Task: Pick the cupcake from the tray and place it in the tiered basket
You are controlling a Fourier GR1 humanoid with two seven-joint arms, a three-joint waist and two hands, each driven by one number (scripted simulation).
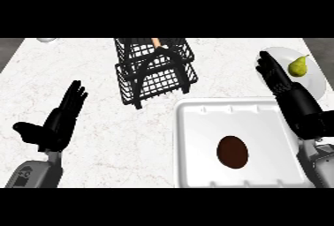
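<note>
The cupcake (233, 151) lies in the lower right of the frame, a dark brown oval seen from straight above, sitting alone on the white tray (195, 145). It rests near the tray's middle, apart from every wall, so fingers could probably come down on it from above without catching the rim.

The right hand (287, 92) shows along the tray's right edge, above and to the right of the cupcake, its fingers straight and pointing toward the top of the frame, holding nothing. It seems poised beside the tray, not yet over the cupcake; the pick has not begun.

Behind that hand, in the upper right, a white plate (317, 81) carries a green pear (299, 66); the fingertips overlap the plate's left rim in this view, though contact cannot be told.

The black wire tiered basket (155, 73) stands at upper centre, just beyond the tray's upper left corner, its open tiers facing up, which suits a drop from above.

At the lower left, the left hand (55, 123) rests open over the table (98, 145), fingers up, thumb spread.

A small pale object (47, 39) sits at the top left edge, too cut off to identify.
</note>
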